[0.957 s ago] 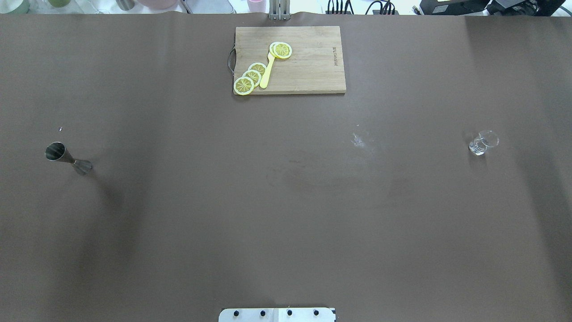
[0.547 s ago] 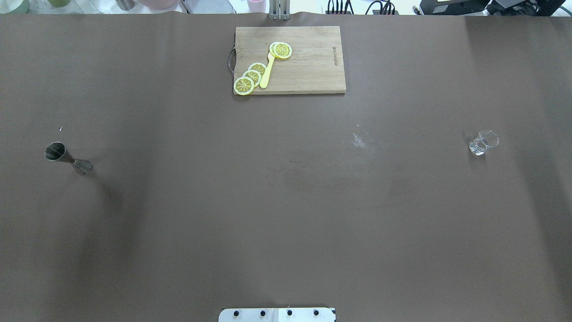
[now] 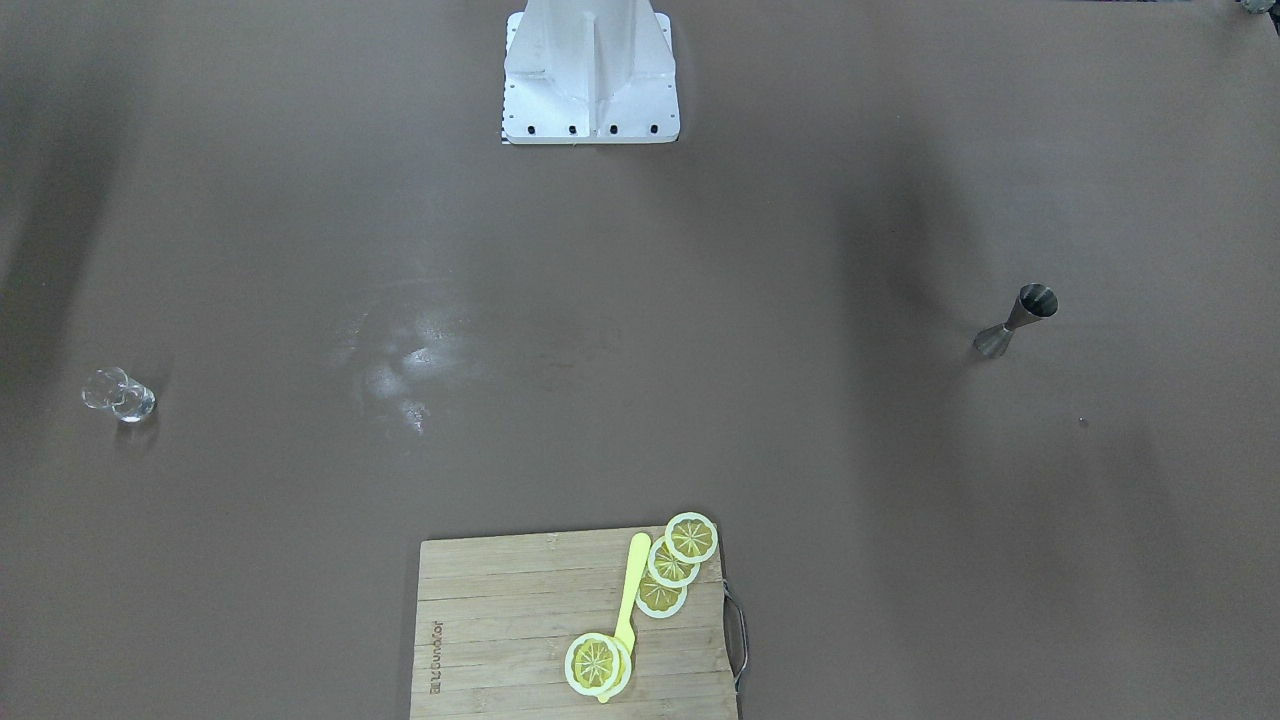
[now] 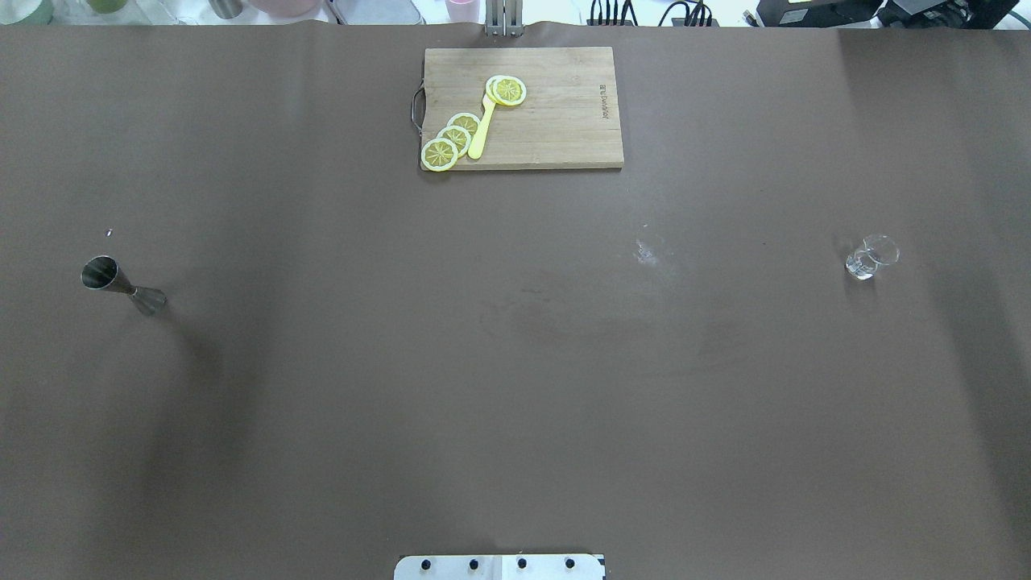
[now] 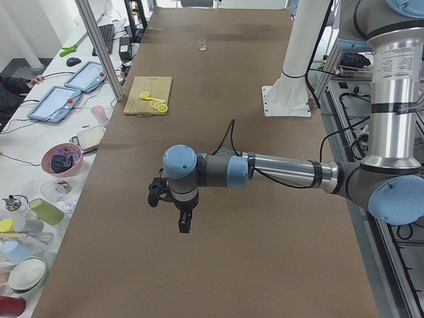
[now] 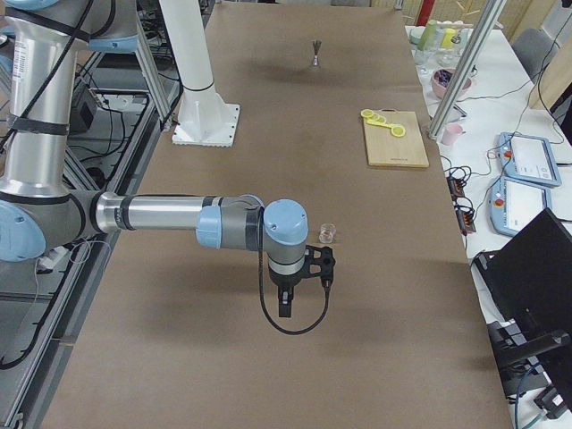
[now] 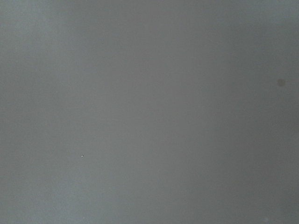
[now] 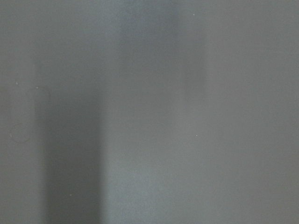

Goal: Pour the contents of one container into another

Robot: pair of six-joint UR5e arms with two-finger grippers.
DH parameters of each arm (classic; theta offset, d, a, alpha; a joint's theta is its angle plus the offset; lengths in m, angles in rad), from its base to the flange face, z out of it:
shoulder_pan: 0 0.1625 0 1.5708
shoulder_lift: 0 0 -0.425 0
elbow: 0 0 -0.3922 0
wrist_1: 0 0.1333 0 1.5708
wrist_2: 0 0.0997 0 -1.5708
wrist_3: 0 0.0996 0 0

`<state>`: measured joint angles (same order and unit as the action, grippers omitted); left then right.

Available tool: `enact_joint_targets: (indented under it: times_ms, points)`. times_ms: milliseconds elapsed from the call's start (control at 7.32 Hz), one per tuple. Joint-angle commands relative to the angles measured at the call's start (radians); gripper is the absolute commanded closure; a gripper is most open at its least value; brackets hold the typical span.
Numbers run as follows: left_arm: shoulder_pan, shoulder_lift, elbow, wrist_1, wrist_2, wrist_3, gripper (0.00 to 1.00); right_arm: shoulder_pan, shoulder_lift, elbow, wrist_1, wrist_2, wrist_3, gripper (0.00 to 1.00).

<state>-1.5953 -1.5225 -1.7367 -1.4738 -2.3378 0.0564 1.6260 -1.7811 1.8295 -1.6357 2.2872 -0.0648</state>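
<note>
the left gripper [image 5: 183, 226] hangs fingers-down over the table [image 4: 515, 362] at the end of the outstretched left arm [image 5: 285, 173]. it shows only from the table's left end, and from there i cannot tell how far its jaws are parted. the right gripper [image 6: 284, 310] hangs the same way at the other end, fingers down above the brown cover, and how wide it stands cannot be told either. neither has hold of a task thing: both things stand free on the table.

the jigger [image 4: 122, 286] stands upright on 1 cone, mouth up, on the left gripper's half of the table. the left-end view does not show it, probably because the left arm hides it, so its exact place beside that gripper is unclear. from the right gripper it is well apart, at the table's far end.

the cup [image 6: 328, 232] stands upright near the right gripper, just past its wrist on the board's side, apart from it. from the left gripper it is far off, at the opposite end.

the board [image 4: 556, 121] lies at the table edge across from the base [image 4: 499, 567], about midway between the 2 grippers' ends. lemon slices [image 4: 453, 137] and a yellow pick [image 4: 481, 133] lie on it. both wrist views give only blurred grey-brown surface.
</note>
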Motion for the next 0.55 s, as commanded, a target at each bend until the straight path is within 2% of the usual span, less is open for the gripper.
enact_joint_targets:
  times_ms: [0,137,410]
  points:
    - [0.0,-0.03,0.002,-0.002,0.0,-0.003,0.02,0.0,0.0,0.001,-0.001,0.0,0.0,0.0]
    - [0.0,-0.053,0.0,-0.005,-0.002,-0.07,0.02,0.0,0.0,0.001,-0.001,0.0,0.0,0.0]
    - [0.0,-0.053,0.0,-0.019,-0.067,-0.09,0.02,0.0,0.0,0.001,-0.001,0.0,0.0,0.0]
